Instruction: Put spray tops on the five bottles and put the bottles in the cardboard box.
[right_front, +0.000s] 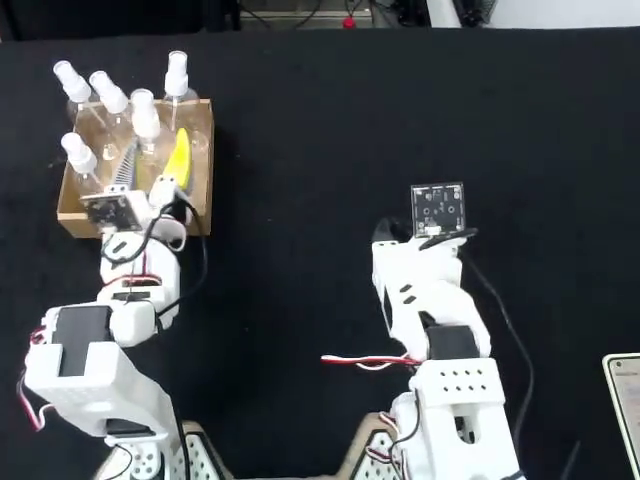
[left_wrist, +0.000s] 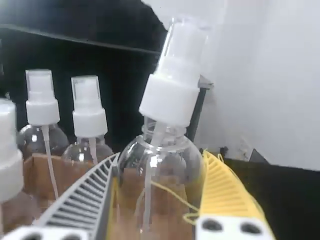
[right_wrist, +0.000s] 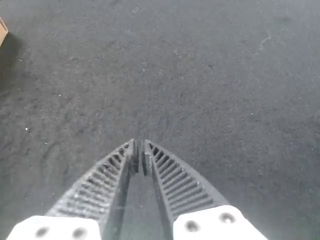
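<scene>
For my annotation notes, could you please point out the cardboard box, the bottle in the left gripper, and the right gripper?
cardboard box (right_front: 75, 218): high view, front wall.
bottle (left_wrist: 165, 162): left wrist view, clear body.
right gripper (right_wrist: 139, 150): right wrist view, between shut fingertips.

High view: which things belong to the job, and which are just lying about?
Job: five bottles with spray tops; cardboard box; left gripper around one bottle.
Lying about: pale flat thing, right edge; cables, far edge.
</scene>
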